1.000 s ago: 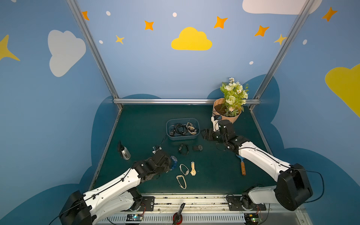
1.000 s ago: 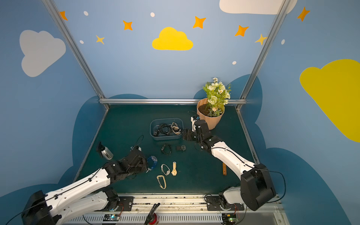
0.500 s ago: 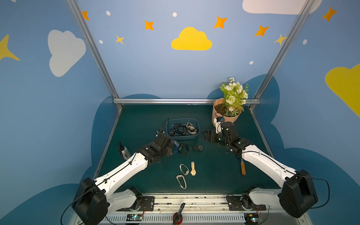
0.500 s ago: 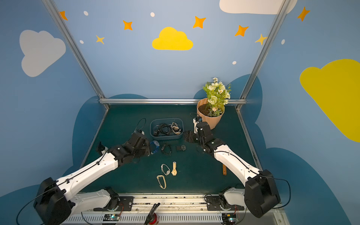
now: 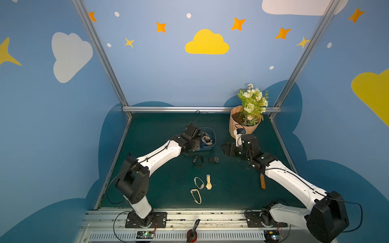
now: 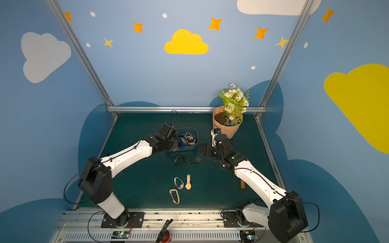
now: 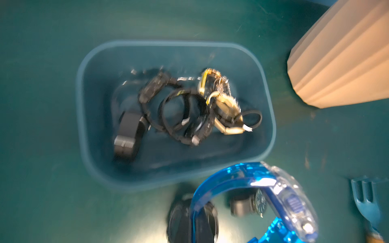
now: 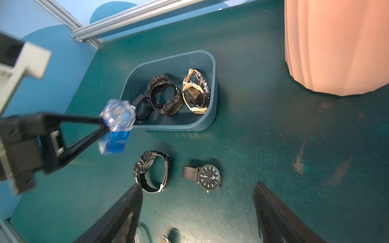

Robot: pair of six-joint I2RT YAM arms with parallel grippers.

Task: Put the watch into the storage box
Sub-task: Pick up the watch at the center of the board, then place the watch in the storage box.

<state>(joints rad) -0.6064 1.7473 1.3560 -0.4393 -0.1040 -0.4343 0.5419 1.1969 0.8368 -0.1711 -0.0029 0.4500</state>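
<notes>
Swings forward from the near-left of the mat (image 5: 168, 189) up to the storage box (image 8: 213, 88), bringing the blue watch (image 8: 117, 117), clamped in the left gripper (image 8: 104, 126), to the box's near-left corner

The black left gripper (image 5: 200, 144) reaches over the small blue-grey plastic storage box (image 5: 212, 134), and a bit of a clear blue plastic watch (image 5: 203, 144) shows at its tip. The black right gripper (image 5: 228, 149) sits low near the ribbed peach flowerpot (image 5: 236, 126). A chunky black watch (image 5: 197, 161) and a round black watch (image 5: 214, 160) lie on the dark green mat (image 5: 160, 130) just in front of the box. A flat tan watch (image 5: 208, 183) lies closer to the front.
</notes>
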